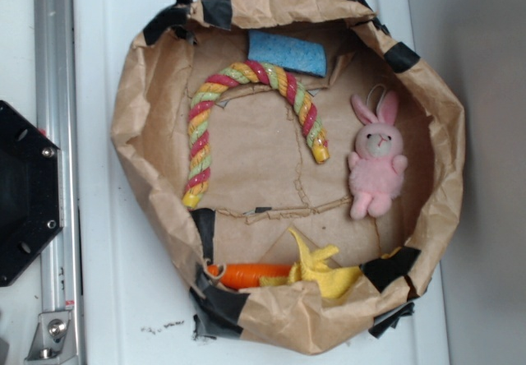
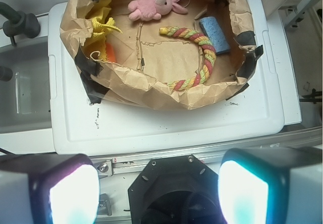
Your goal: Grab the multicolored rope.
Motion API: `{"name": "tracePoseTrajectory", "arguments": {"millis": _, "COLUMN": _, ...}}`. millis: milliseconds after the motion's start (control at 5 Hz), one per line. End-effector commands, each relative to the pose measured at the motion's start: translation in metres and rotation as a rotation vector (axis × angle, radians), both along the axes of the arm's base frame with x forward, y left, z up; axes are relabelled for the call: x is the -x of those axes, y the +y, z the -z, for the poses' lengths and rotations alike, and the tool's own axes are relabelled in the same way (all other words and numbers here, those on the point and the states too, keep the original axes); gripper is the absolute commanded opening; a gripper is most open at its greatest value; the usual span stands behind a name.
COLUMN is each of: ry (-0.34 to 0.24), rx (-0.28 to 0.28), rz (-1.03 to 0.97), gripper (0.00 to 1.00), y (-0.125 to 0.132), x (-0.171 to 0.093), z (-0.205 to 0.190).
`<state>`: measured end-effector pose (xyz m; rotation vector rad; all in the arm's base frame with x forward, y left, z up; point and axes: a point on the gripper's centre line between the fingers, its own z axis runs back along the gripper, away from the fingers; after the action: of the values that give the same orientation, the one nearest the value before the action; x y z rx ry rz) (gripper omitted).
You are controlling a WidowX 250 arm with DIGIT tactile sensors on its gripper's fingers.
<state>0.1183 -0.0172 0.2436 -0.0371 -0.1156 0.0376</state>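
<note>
White counter (image 1: 107, 242) carries a brown paper nest (image 2: 75, 27) of toys; the rope (image 2: 202, 57) arches on its floor, upper right of centre in the wrist view, one end near the bunny (image 2: 151, 4). Far back, the end effector (image 2: 159, 188) stands spread wide and empty, with the rope ahead and slightly right.

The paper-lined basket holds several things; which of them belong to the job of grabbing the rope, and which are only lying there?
For the job:
- multicolored rope, arch-shaped
- gripper, open, outside the basket

Only lying there:
- pink plush bunny
- blue sponge
- orange carrot toy
- yellow cloth
</note>
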Motion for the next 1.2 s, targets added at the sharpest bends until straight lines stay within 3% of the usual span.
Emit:
{"name": "tracePoseTrajectory", "arguments": {"millis": 0, "ry": 0.000, "rx": 0.000, "rz": 0.000, "gripper": 1.00, "y": 0.000, "x": 0.000, "z": 0.000}}
{"name": "tracePoseTrajectory", "arguments": {"millis": 200, "ry": 0.093, "rx": -0.091, "rz": -0.147, "gripper": 1.00, "y": 0.018, "x": -0.041, "z": 0.033}}
{"name": "tracePoseTrajectory", "arguments": {"millis": 400, "ry": 0.019, "rx": -0.168, "rz": -0.239, "gripper": 1.00, "y": 0.032, "x": -0.077, "z": 0.055}}
{"name": "tracePoseTrajectory", "arguments": {"millis": 800, "ry": 0.025, "rx": -0.143, "rz": -0.346, "gripper": 1.00, "y": 0.046, "x": -0.114, "z": 0.130}}
{"name": "tracePoseTrajectory", "arguments": {"millis": 1000, "ry": 0.052, "rx": -0.180, "rz": -0.325, "gripper": 1.00, "y": 0.046, "x": -0.121, "z": 0.156}}
